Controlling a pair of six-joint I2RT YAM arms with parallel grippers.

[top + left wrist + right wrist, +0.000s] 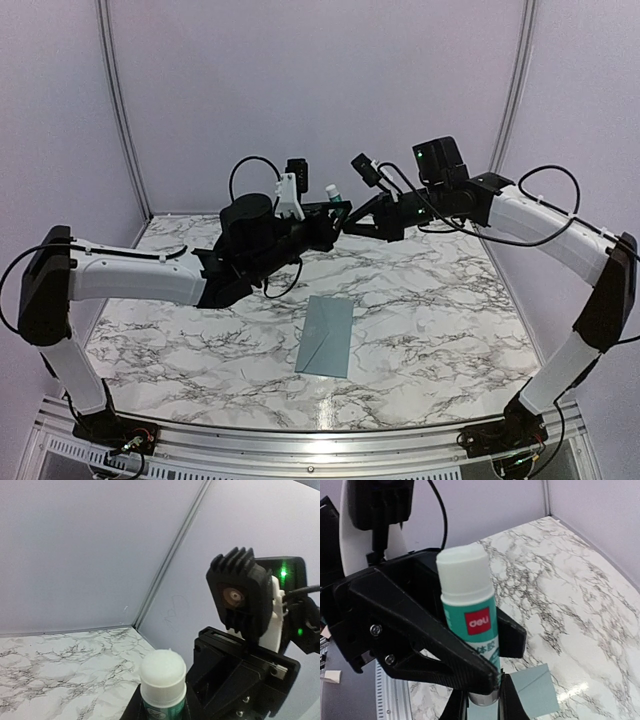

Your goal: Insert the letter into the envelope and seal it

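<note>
Pale lilac walls enclose a marble-patterned table. Both arms reach inward and meet high above its far middle, forearms roughly level. The left end effector is clamped on a white-and-green glue stick, held upright with its white cap on top. The right end effector comes in from the opposite side, and its jaws are closed on the lower end of the same glue stick, seen at the bottom of the right wrist view. The envelope, grey-blue and flat, lies on the table near the middle, well below and nearer than both end effectors, touched by neither. The letter is not visible.
</note>
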